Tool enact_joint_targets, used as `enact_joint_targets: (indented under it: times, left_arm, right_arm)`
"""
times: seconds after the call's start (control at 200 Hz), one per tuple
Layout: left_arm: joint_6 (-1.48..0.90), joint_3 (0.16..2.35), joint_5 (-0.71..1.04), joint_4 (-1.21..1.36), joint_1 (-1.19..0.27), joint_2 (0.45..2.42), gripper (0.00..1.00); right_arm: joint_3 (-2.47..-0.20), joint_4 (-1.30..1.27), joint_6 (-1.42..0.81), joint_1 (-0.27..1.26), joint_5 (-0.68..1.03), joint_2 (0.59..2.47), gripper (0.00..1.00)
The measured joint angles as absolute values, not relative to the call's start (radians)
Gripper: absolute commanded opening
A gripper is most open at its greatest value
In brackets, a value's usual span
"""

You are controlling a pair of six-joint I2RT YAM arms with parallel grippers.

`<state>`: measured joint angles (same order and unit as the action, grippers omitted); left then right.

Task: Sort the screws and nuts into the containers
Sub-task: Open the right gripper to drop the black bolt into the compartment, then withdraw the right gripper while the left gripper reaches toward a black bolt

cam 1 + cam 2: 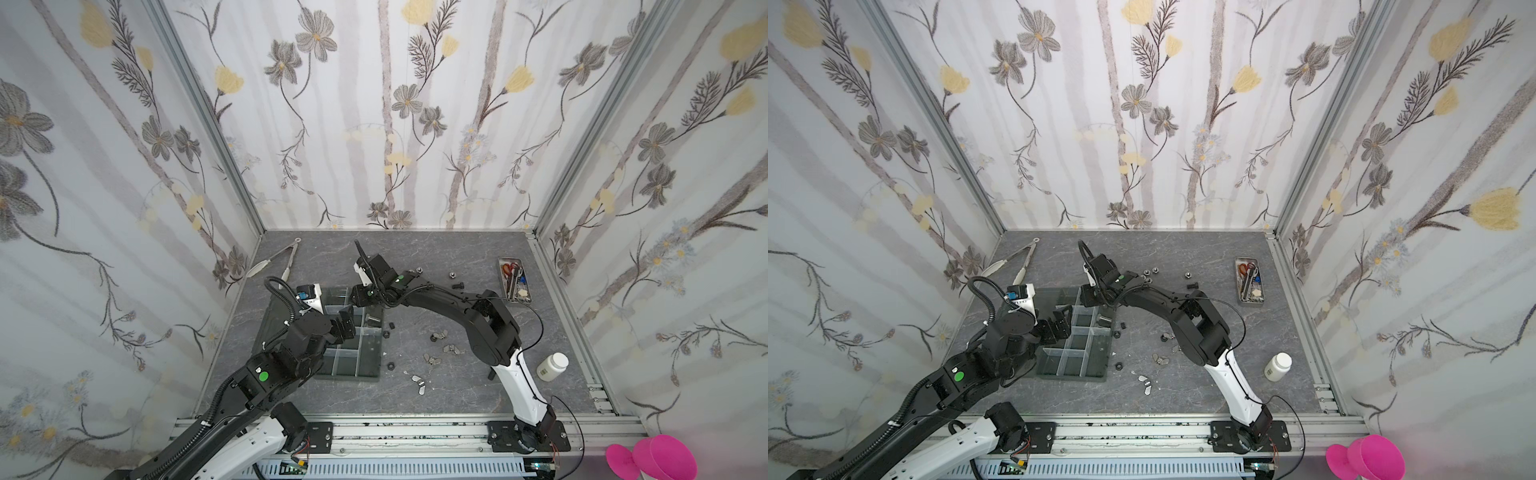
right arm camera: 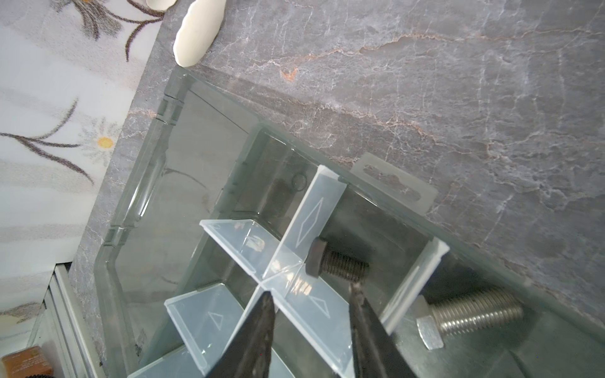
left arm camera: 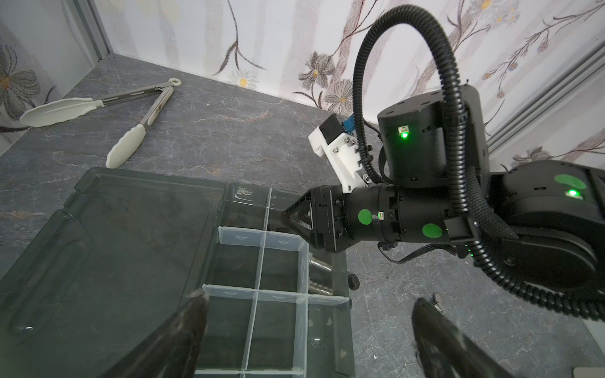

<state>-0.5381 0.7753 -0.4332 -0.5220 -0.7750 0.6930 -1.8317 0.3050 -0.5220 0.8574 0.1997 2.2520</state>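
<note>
Both top views: tray (image 1: 349, 378) left of centre, most cells bare. Nuts (image 1: 390, 366) and wing nuts (image 1: 453, 349) lie loose on the table (image 1: 457, 395) to its right; sorting barely begun, I judge. My right arm reaches across to the far cells.

Left wrist: my left claw (image 3: 311, 311) wide, empty, over the tray.

Right wrist: my right claw (image 2: 312, 311) parted, gripping nothing; black screw (image 2: 337, 261) lies in a far cell beside one fingertip (image 2: 357, 291), silver screw (image 2: 471, 314) next door.

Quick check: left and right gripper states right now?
Left gripper: open, empty.
Right gripper: open, nothing held; black screw lies in a cell beyond its tips.
</note>
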Motion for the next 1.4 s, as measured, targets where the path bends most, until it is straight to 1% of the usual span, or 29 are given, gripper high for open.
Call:
enact_joint_targets:
  times: [0.13,0.315,0.545,0.734,0.839,1.094,1.284,1.399]
  left_arm:
    - [-0.517,0.805,-0.394,-0.527,-0.775,0.746,0.94]
    - [-0.487,0.822,-0.3,-0.526,-0.796,0.842,0.92]
    - [-0.448,0.875,-0.248,-0.497,-0.912,1.001,0.9]
    - [-0.418,0.927,-0.217,-0.45,-0.981,1.158,0.86]
    - [-0.392,0.951,-0.192,-0.422,-1.0,1.221,0.84]
    - [-0.347,1.037,-0.146,-0.353,-1.055,1.407,0.77]
    - [-0.34,1.155,-0.159,-0.348,-1.135,1.58,0.73]
    - [-0.35,1.246,-0.184,-0.361,-1.186,1.686,0.72]
  right_arm:
    - [-1.773,0.291,-0.522,0.842,0.199,2.199,0.43]
    - [-1.602,0.231,-0.523,0.787,0.228,2.055,0.44]
    - [-1.26,0.115,-0.552,0.642,0.257,1.764,0.44]
    - [-1.033,0.064,-0.56,0.511,0.286,1.515,0.45]
    - [-0.937,0.048,-0.559,0.445,0.315,1.412,0.45]
    - [-0.748,0.038,-0.56,0.261,0.371,1.193,0.45]
    - [-0.647,0.053,-0.569,0.136,0.387,1.052,0.45]
    - [-0.616,0.057,-0.587,0.057,0.391,1.002,0.46]
